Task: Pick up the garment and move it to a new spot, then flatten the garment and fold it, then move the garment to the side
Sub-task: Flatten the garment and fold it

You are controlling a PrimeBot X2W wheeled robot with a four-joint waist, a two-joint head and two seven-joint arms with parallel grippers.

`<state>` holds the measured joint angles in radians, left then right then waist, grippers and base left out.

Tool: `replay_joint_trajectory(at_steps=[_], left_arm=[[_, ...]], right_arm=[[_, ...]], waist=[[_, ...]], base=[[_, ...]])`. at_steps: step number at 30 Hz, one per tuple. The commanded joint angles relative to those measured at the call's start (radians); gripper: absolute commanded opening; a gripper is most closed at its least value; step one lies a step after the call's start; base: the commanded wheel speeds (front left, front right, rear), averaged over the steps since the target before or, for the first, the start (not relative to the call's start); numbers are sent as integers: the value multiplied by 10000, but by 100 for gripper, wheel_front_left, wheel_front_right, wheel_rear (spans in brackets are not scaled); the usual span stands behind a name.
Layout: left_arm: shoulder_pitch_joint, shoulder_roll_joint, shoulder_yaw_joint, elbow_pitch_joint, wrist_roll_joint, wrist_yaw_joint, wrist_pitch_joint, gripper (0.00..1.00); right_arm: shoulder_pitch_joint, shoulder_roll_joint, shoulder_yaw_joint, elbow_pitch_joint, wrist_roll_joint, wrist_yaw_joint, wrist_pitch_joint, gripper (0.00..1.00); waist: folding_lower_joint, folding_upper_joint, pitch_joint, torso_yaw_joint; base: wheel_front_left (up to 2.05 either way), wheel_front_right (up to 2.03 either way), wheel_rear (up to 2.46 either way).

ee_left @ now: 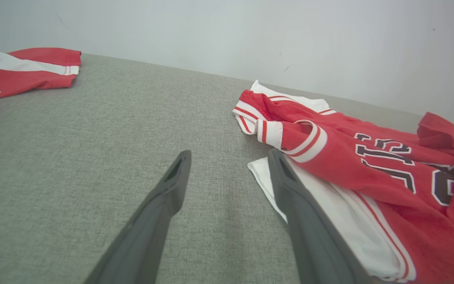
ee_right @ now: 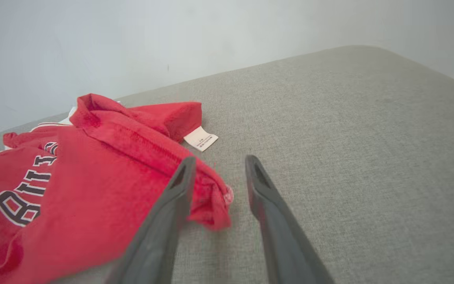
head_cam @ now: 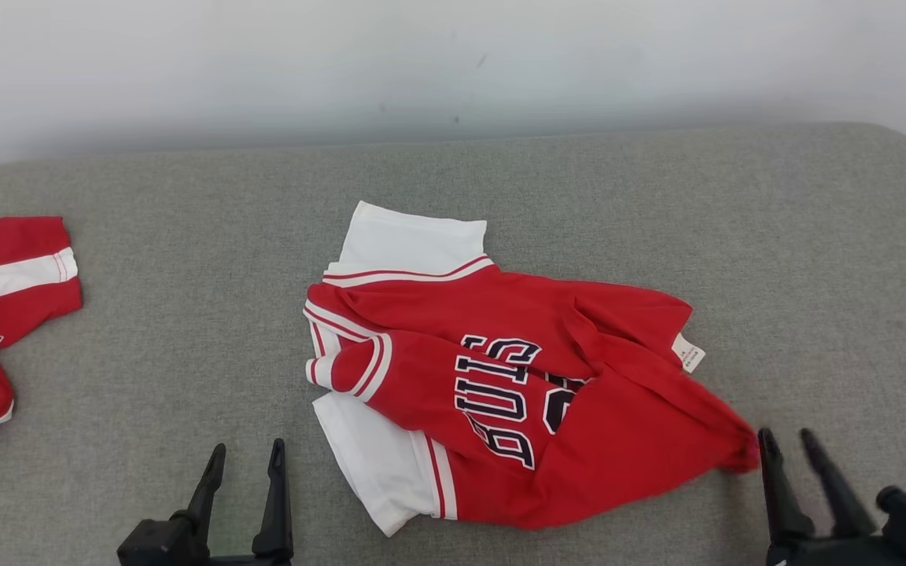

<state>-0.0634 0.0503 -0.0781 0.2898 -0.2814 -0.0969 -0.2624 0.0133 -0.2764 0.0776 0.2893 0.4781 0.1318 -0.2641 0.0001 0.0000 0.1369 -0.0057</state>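
Nearest, the right gripper point(head_cam: 786, 434) sits at 4 o'clock of the jersey point(head_cam: 516, 369). Its jaws are partly open and clamp nothing. In the right wrist view the jersey's red corner point(ee_right: 211, 205) lies loose between the fingers, against one and clear of the other. The left gripper point(head_cam: 248, 446), at 7 o'clock, is spread wide and empty, with one finger just beside the white hem point(ee_left: 329, 205).

The likeliest trouble is a snag. If the right arm backs off while the corner clings to that finger, it would drag the cloth toward 4 o'clock and bunch it further. A fresh pinch there may catch only the top layer, so the folded-over body slides as a lump instead of spreading. On the left, closing low at the hem could nip the cushion point(head_cam: 657, 204) along with the cloth.

The jersey lies crumpled at the cushion's middle, between the two grippers and a little beyond them. The folded-over body covers part of the number, and a label point(head_cam: 689, 355) pokes out at 3 o'clock. A second jersey point(head_cam: 5, 275) lies well apart at 9 o'clock, and a hard sideways pull might carry the first toward it. The wall point(head_cam: 453, 63) stands behind.
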Motion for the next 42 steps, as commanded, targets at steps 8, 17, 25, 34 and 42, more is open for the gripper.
replay_joint_trajectory(at_steps=[8, 17, 25, 34, 42], left_arm=[[87, -3, 66, 47, 83, -50, -26, 100], [137, -3, 37, 289, 251, -144, -26, 100], [-575, 47, -203, 1307, 643, -285, -26, 100], [-1912, 731, -840, 2815, 659, -335, -26, 100], [-2896, 1259, -1685, 3770, 134, -336, -26, 100]], right_arm=[[146, 769, -1395, -1068, -1151, -23, -12, 100], [374, 1324, -1408, -1257, -1414, -23, -10, 100], [319, 1413, -1384, -697, -1665, -23, -12, 100], [-506, 1234, -659, 387, -1997, -23, -12, 100], [-1502, 1075, -79, 1595, -1975, -23, -12, 100]], waist=[[-1, 0, -72, 53], [-1, 0, -186, -49], [-1, 0, -194, -244], [-1, 0, 153, -834], [-1, 0, 503, -1028]], base=[[0, 0, 0], [0, 0, 0], [0, 0, 0], [0, 0, 0], [0, 0, 0]])
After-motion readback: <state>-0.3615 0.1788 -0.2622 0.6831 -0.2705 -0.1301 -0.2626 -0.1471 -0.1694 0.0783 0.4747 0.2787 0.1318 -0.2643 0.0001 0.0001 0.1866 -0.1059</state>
